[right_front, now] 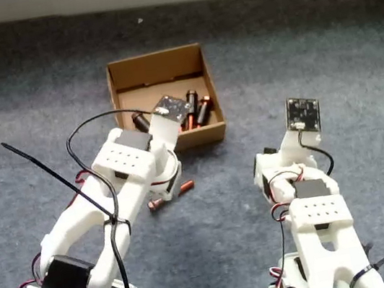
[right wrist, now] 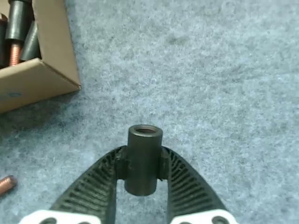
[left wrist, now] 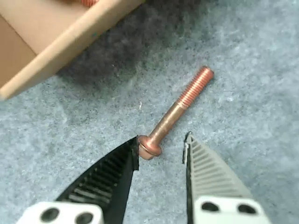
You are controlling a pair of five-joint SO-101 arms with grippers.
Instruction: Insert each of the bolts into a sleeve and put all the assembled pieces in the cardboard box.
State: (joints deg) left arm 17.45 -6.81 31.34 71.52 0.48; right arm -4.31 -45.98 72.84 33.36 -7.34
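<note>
Over carpet [left wrist: 243,70], left end effector [left wrist: 162,138] gapes at bolt [left wrist: 177,107]; right [right wrist: 142,153] clamps sleeve [right wrist: 142,163]

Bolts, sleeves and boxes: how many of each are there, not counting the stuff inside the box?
Loose bolt on the carpet: 1
Sleeve, held in the right gripper: 1
Cardboard box: 1
Total: 3

White plastic shells and black motor blocks on both arms. Left arm [right_front: 95,225]: long black cable [right_front: 69,143] looping free, red wires at joints. Right arm [right_front: 320,222]: small circuit board [right_front: 303,113]. Left gripper [left wrist: 163,137]: ribbed fingers, one black, one grey. Right gripper [right wrist: 143,150]: both black.
</note>
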